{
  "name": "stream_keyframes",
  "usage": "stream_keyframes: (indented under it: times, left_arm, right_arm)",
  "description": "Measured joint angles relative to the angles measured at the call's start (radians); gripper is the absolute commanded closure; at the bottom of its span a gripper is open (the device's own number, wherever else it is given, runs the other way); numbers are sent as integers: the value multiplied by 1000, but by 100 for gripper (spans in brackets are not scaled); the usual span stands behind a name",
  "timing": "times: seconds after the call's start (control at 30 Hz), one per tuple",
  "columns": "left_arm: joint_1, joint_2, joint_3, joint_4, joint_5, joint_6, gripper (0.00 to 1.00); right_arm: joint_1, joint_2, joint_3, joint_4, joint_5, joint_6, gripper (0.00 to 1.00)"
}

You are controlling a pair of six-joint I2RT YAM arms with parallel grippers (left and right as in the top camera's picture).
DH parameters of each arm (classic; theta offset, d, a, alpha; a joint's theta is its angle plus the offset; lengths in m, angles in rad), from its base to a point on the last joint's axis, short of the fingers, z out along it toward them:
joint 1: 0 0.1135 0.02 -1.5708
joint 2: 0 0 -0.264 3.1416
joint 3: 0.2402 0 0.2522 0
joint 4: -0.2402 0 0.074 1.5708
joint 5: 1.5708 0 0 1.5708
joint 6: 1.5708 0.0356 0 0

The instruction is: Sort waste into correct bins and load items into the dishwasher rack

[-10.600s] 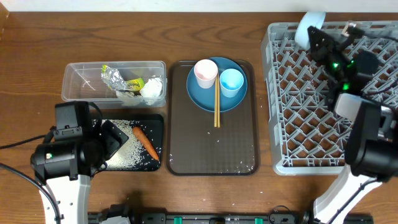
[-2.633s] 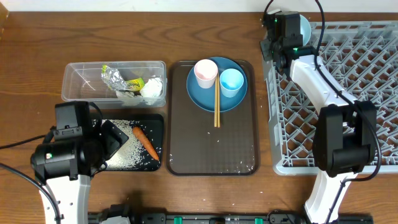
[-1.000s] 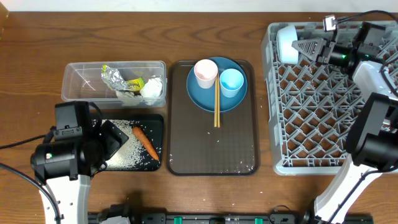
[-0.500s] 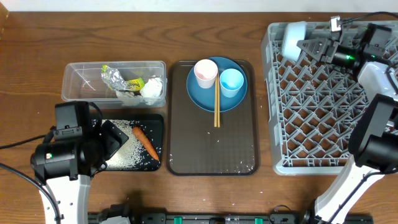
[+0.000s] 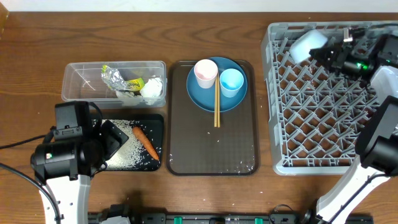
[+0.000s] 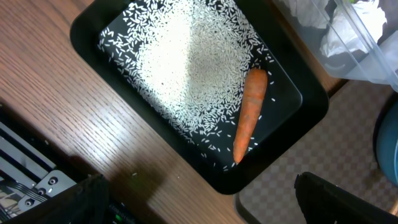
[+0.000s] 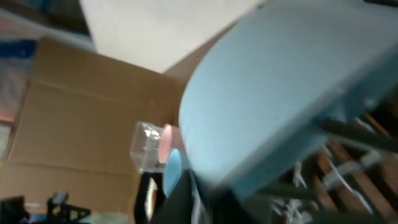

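Note:
My right gripper (image 5: pixel 328 52) is shut on the pale-blue bowl (image 5: pixel 306 45), tilted over the far left part of the grey rack (image 5: pixel 323 137); the bowl fills the upper right of the right wrist view (image 7: pixel 280 93). The dark-blue plate (image 5: pixel 205 96) on the brown tray holds the pink cup (image 5: pixel 206 73), the light-blue cup (image 5: pixel 231 81) and the chopsticks (image 5: pixel 216 102). The clear tub (image 5: pixel 81 84) holds foil (image 5: pixel 113 76), a yellow-green wrapper (image 5: pixel 134 83) and tissue (image 5: pixel 152 89). The black tray (image 6: pixel 292 93) holds the carrot (image 6: pixel 249 115) and rice (image 6: pixel 186 62). My left gripper (image 6: pixel 205 214) is open above the tray's near edge.
The brown serving tray (image 5: pixel 211 155) lies between the bins and the rack. The rack's upright pegs cover its whole floor. The left arm's body (image 5: pixel 68 149) stands at the front left, next to the black tray.
My right arm has swung the bowl from over the rack's far left corner a little toward the near side. The left arm has not moved.

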State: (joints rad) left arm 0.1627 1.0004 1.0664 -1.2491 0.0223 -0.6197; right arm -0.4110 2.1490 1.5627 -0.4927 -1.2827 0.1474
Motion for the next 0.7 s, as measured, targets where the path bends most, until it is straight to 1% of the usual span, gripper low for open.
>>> stream_keyframes:
  times: [0.07,0.27,0.37,0.47,0.57,0.7]
  left_arm:
    - [0,0,0,0,0,0,2]
    - [0,0,0,0,0,0,2]
    - [0,0,0,0,0,0,2]
    - [0,0,0,0,0,0,2]
    - [0,0,0,0,0,0,2]
    - [0,0,0,0,0,0,2]
  right_arm:
    - [-12,0,-2,-70,49,-31,73]
    - [-53,0,-3,-223,208,-142,63]
    - [-69,-13,-2,-257,235,-172,57]
    - [-82,-32,-2,-270,315,-197,50]
    - [-92,-58,-3,-277,391,-207,50]
    - [-90,-151,-4,-278,496,-209,59]
